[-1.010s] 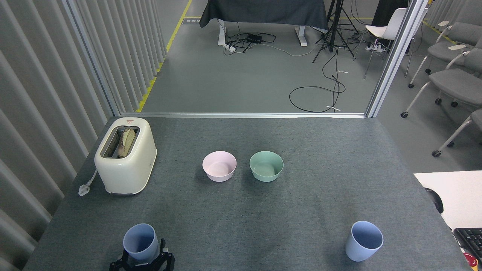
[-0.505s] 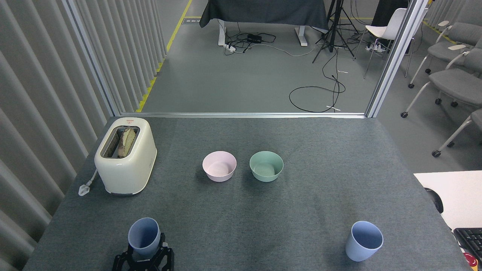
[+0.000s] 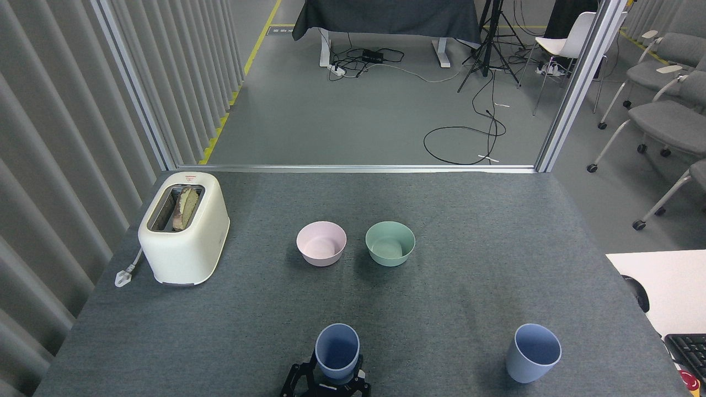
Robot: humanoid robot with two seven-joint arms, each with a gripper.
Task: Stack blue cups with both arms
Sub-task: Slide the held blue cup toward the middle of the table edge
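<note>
One blue cup stands upright near the bottom centre of the head view, its mouth facing up. My left gripper is shut on its lower part, black fingers wrapping the base at the frame's bottom edge. A second blue cup rests on the grey table at the front right, standing upright, with nothing touching it. My right arm and gripper are out of view.
A pink bowl and a green bowl sit side by side at mid-table. A cream toaster with bread in it stands at the left, its plug beside it. A white desk with a keyboard borders the right edge.
My left gripper has carried its blue cup from the front left to the front centre, toward the other cup. The right cup has not moved.
</note>
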